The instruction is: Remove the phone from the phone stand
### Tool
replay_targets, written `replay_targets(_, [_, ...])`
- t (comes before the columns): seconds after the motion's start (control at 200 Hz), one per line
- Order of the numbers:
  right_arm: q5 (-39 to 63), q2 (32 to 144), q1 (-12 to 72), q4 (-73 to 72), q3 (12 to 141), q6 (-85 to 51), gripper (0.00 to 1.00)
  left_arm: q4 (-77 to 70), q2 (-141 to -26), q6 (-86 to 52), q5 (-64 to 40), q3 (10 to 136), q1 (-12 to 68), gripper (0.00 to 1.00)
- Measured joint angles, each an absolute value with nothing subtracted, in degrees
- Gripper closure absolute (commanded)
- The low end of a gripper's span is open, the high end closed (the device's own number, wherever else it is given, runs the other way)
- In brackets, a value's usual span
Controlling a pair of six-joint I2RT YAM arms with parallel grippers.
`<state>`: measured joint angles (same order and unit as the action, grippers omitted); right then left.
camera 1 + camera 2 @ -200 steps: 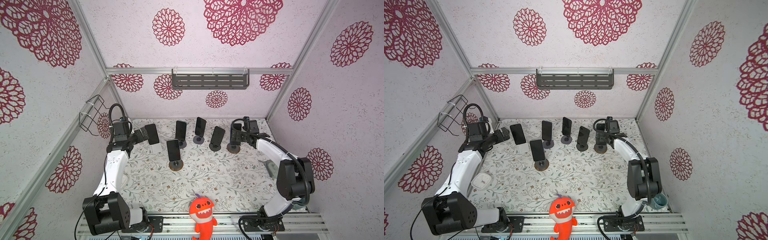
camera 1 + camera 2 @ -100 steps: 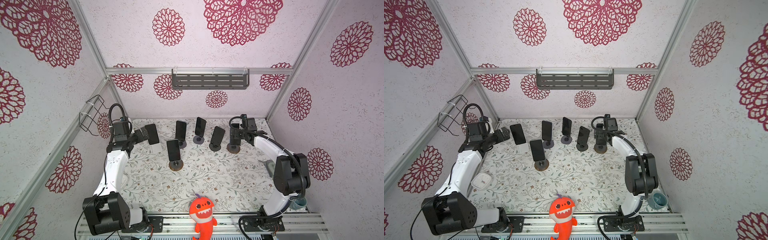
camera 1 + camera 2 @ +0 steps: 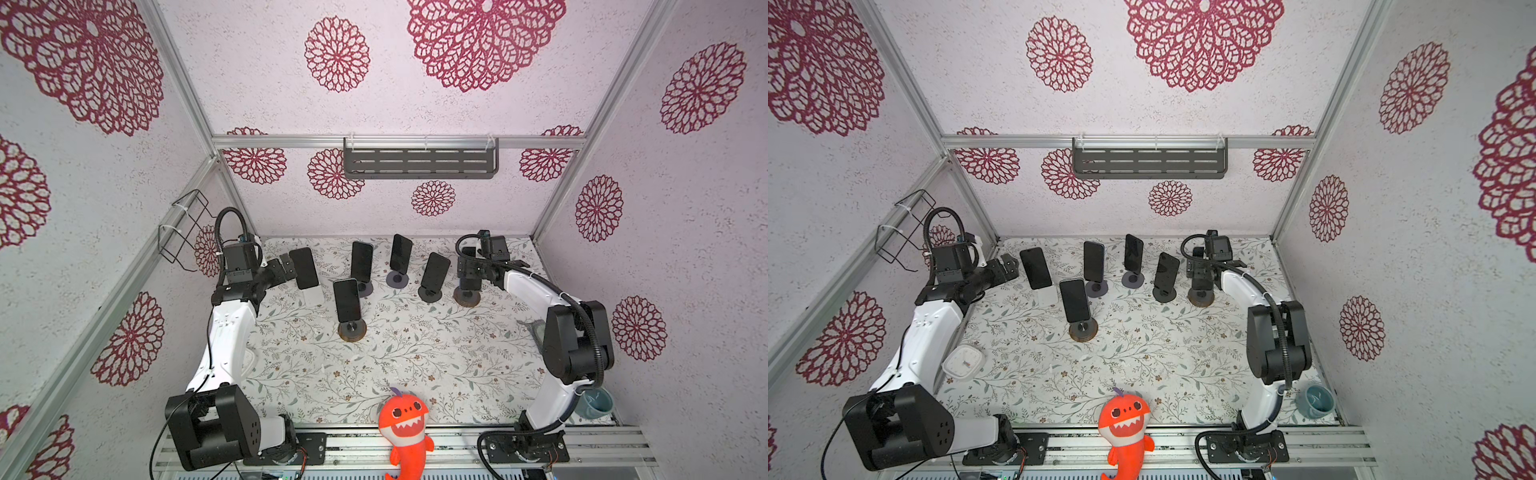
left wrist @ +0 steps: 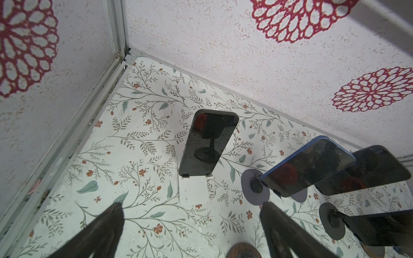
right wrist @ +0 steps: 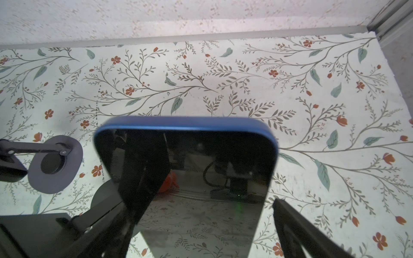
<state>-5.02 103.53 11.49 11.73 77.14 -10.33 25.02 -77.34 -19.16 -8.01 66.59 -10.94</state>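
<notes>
So far nothing is off: on the table point(image 3: 415, 365) every phone sits on its stand. The right gripper point(image 5: 205, 207) stands wide open astride the blue phone point(image 5: 212, 156), holding nothing; its stand point(image 3: 467, 297) is at the row's right end. The left gripper point(image 4: 191, 205), equally wide and empty, faces the black phone point(image 4: 207, 143) on the white stand point(image 4: 193, 189). Closing and lifting remain.

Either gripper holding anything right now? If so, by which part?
Nothing held: left gripper open, short of the black phone on the white stand; right gripper open, fingers flanking the blue-edged phone, not clamped.
</notes>
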Motion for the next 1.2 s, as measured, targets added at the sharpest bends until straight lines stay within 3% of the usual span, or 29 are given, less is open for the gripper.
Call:
replay_targets(0.4, [-4.25, 103.53, 11.55, 11.14, 77.14, -10.74, 0.22, 24.64, -77.32, -19.7, -8.51, 66.59, -11.53, 0.02])
replay_targets(1.201, [-4.25, 101.03, 11.57, 15.84, 77.65, -11.14, 0.26, 24.32, -77.32, -20.05, -8.64, 66.57, -12.93, 0.02])
